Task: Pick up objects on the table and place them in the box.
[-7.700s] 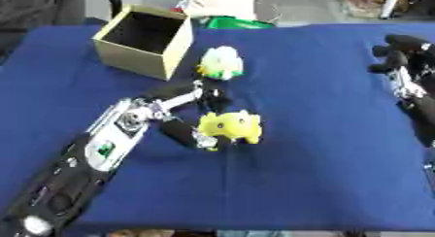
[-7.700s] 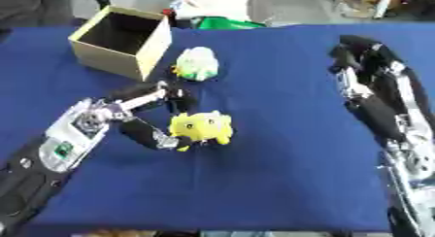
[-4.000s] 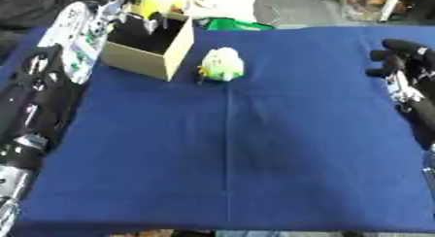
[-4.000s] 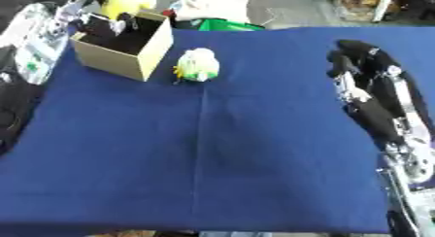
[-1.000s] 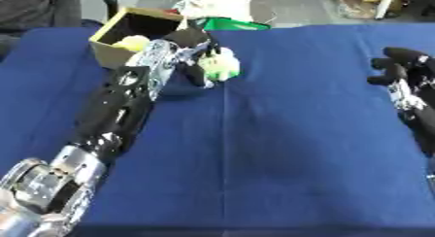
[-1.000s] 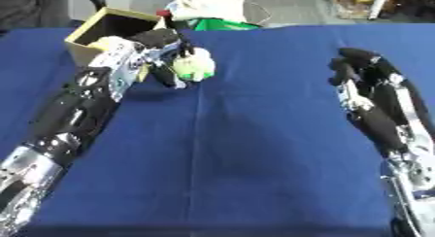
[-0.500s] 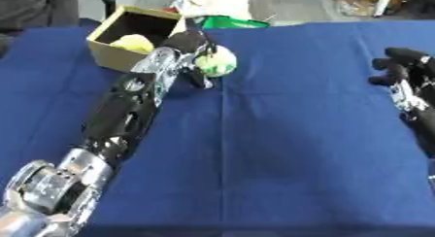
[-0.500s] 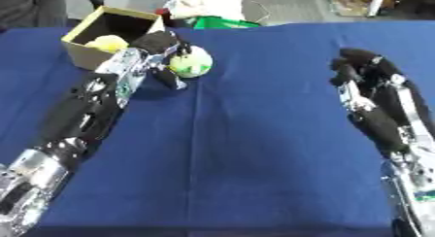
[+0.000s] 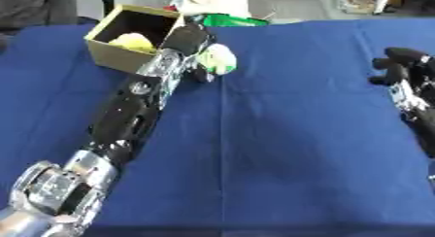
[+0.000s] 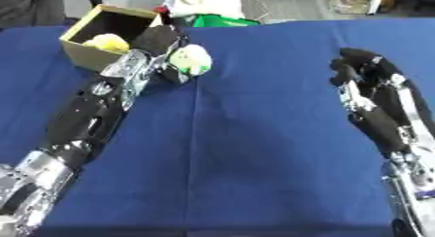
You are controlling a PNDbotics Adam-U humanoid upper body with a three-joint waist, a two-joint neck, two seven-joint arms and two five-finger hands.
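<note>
Left eye view had the left hand curled round the pale toy upper left, just beside the box; I'd clear the rim before dropping it.

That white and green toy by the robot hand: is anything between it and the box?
Only the hand is. The left robot hand is curled round the white and green toy, right beside the open box, which already holds a yellow toy.

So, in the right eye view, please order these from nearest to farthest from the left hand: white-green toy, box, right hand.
1. White-green toy: in the left hand.
2. Box: just left of the hand, yellow toy inside.
3. Right hand: across the table, on the right.
</note>
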